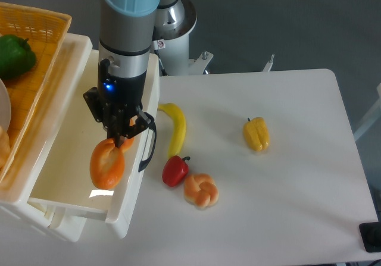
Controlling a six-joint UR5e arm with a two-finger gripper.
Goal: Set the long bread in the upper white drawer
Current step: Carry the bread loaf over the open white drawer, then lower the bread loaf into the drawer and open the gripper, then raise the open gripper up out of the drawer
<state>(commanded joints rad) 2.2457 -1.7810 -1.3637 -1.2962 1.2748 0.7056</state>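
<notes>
My gripper (117, 140) is shut on the long bread (107, 163), an orange-brown loaf that hangs end-on below the fingers and looks like an oval. It hangs over the right part of the upper white drawer (65, 171), just inside the wall that carries the dark curved handle (149, 148). The loaf is above the drawer floor and not resting on it.
A yellow banana (176, 128), a red pepper (175, 171) and a small knotted bun (201, 190) lie on the table right of the drawer. A yellow pepper (256, 134) lies further right. A woven yellow basket (27, 58) with a green pepper (14, 55) sits at the left.
</notes>
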